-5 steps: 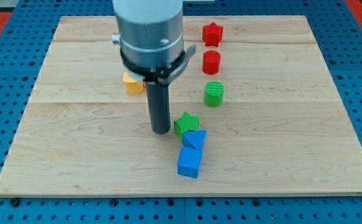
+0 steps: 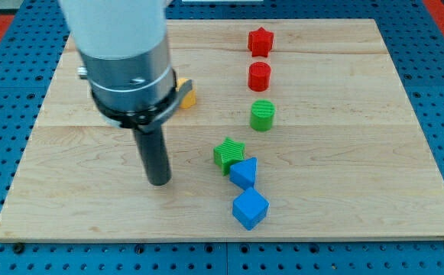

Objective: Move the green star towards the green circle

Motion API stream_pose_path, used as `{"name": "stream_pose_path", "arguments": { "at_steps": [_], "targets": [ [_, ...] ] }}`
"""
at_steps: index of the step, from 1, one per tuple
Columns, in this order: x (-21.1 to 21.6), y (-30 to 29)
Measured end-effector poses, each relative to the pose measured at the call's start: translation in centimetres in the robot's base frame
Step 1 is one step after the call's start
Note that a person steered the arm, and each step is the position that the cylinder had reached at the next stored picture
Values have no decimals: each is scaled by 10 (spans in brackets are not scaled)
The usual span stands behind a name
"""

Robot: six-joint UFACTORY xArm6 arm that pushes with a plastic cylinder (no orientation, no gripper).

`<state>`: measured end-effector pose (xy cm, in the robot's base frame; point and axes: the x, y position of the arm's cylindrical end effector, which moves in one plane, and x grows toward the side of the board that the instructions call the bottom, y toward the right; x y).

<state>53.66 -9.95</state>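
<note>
Resting on the tabletop (image 2: 359,191), my tip (image 2: 158,182) stood apart from every block, off to the view's left of the green star (image 2: 228,153) and slightly lower in the view. I carried no jaws, only a rod, so nothing was gripped or held. The green star sat near the middle of the board, touching the blue triangular block (image 2: 244,173) at its lower right; a blue cube (image 2: 250,208) lay just below that, apparently apart from it. The green circle (image 2: 262,115) stood above and to the right of the star, near but not touching. Two red blocks, a red cylinder (image 2: 259,76) and a red star (image 2: 260,41), lined up beyond it toward the view's top. A yellow block (image 2: 186,93) showed partly behind my arm housing. In my judgement the step in hand was approach: the star had not yet been moved. The next move called for bringing my tip to the star's lower-left side, then pushing up and rightward, without dragging the blue triangular block along.
</note>
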Motion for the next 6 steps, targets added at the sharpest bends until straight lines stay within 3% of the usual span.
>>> {"name": "stream_pose_path", "arguments": {
  "at_steps": [2,4,5,6],
  "targets": [
    [-4,-36],
    [-9,-36],
    [-20,-14],
    [-17,60]
  ]
}}
